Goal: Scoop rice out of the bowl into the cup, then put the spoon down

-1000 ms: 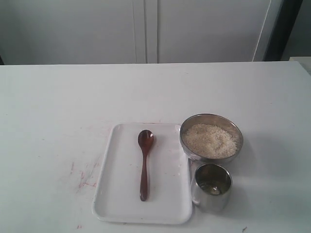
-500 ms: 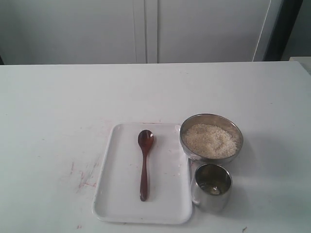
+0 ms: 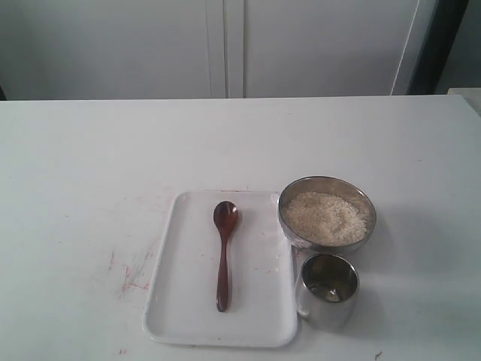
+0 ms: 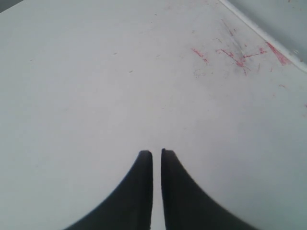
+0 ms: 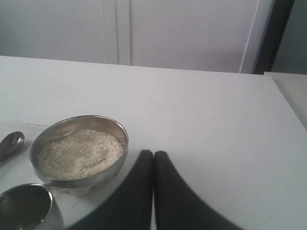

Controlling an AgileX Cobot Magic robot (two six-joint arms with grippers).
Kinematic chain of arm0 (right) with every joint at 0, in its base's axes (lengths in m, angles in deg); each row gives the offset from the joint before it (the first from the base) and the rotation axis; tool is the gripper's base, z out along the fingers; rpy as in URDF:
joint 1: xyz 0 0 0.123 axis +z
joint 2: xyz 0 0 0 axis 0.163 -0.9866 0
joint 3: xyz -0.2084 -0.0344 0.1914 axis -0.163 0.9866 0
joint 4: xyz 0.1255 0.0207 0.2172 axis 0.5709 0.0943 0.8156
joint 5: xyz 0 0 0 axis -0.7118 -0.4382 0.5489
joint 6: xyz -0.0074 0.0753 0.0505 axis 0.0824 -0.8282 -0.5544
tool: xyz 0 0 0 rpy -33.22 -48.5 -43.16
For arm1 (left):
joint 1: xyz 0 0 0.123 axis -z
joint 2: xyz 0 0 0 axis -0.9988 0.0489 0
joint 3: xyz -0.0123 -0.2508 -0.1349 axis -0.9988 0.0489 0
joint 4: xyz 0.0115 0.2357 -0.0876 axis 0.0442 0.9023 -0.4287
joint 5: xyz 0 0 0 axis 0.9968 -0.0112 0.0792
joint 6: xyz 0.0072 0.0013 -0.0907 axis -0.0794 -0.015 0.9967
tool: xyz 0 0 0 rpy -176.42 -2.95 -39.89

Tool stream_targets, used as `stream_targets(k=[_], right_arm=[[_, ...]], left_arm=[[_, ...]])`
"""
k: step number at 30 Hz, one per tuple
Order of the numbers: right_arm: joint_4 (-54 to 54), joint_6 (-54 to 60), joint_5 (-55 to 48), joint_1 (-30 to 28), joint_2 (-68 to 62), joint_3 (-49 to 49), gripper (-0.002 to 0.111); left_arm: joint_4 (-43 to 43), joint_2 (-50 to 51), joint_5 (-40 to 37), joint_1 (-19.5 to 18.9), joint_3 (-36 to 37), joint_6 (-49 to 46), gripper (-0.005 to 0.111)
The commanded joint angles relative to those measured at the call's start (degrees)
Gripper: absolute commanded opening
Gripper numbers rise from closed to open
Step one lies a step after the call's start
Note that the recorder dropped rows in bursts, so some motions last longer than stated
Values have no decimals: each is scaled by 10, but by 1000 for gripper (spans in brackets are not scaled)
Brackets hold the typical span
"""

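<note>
The dark wooden spoon [image 3: 222,256] lies on a white tray [image 3: 184,320], scoop pointing away, handle toward the near edge. Right of the tray stands the steel bowl [image 3: 328,179] filled with rice [image 3: 325,216]. The steel cup [image 3: 328,289] sits just in front of the bowl. Neither gripper shows in the exterior view. My right gripper [image 5: 153,152] is shut and empty above the table, beside the bowl [image 5: 96,178], the rice [image 5: 79,153] and the cup [image 5: 26,206]; the spoon's scoop [image 5: 10,143] peeks in at the edge. My left gripper [image 4: 157,152] is shut with a thin slit, over bare table.
Red scribble marks [image 3: 131,274] stain the white table left of the tray; they also show in the left wrist view as red marks [image 4: 230,52] near the tray edge [image 4: 268,36]. White cabinet doors [image 3: 225,45] stand behind the table.
</note>
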Motion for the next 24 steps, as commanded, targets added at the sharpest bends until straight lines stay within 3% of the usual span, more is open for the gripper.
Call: stream_targets(k=[1,8,24], right_arm=[[1,11,59,-22,29,56,0],[1,11,93,-57,63,102,0],[1,15,-8,-61,84,102,0]], left_arm=[[-3,0,-28,4,5,3,14],[-3,0,-28,4,5,3,14],[-3,0,-28,4,5,3,14]])
